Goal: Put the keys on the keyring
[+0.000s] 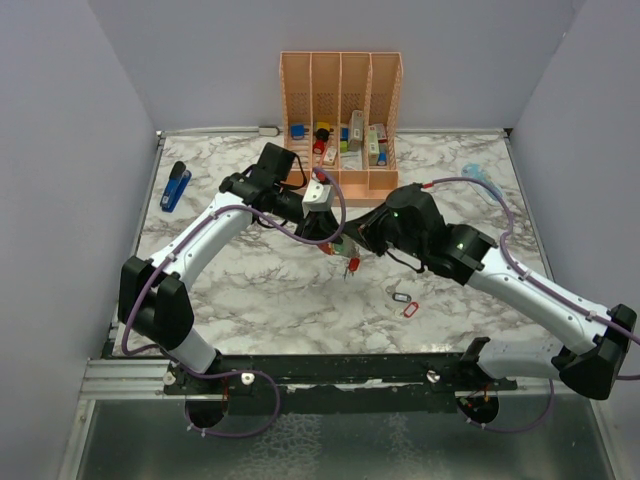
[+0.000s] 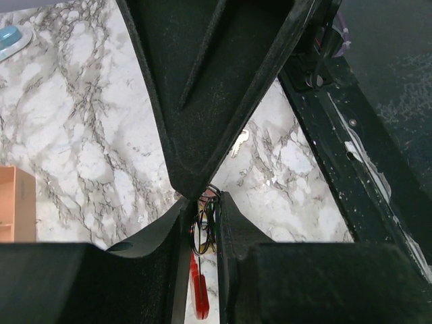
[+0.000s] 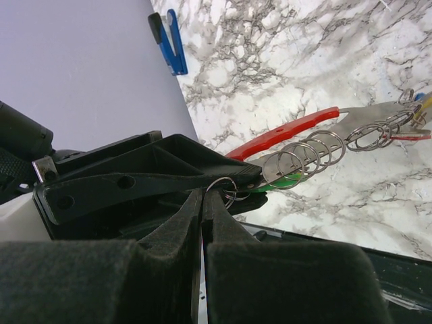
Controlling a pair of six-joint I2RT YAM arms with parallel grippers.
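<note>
The red keyring (image 3: pixel 290 133) hangs in the air over the middle of the table, its grey metal side threaded with several silver split rings (image 3: pixel 317 148). Keys (image 3: pixel 412 125) with coloured heads dangle at its far end. My left gripper (image 2: pixel 202 202) is shut on the keyring, whose red edge (image 2: pixel 199 290) shows between the fingers. My right gripper (image 3: pixel 206 196) is shut on a small silver ring (image 3: pixel 226 185) at the keyring's near tip, with a green head (image 3: pixel 287 181) just behind. From above, both grippers (image 1: pixel 330 235) (image 1: pixel 362 245) meet around the keyring (image 1: pixel 352 264).
An orange rack (image 1: pixel 340 90) holding small items stands at the back. A blue stapler (image 1: pixel 175 185) lies at the left. A grey loop (image 1: pixel 402 298) and a tiny red oval loop (image 1: pixel 410 310) lie near the front. A teal object (image 1: pixel 478 175) sits at the right.
</note>
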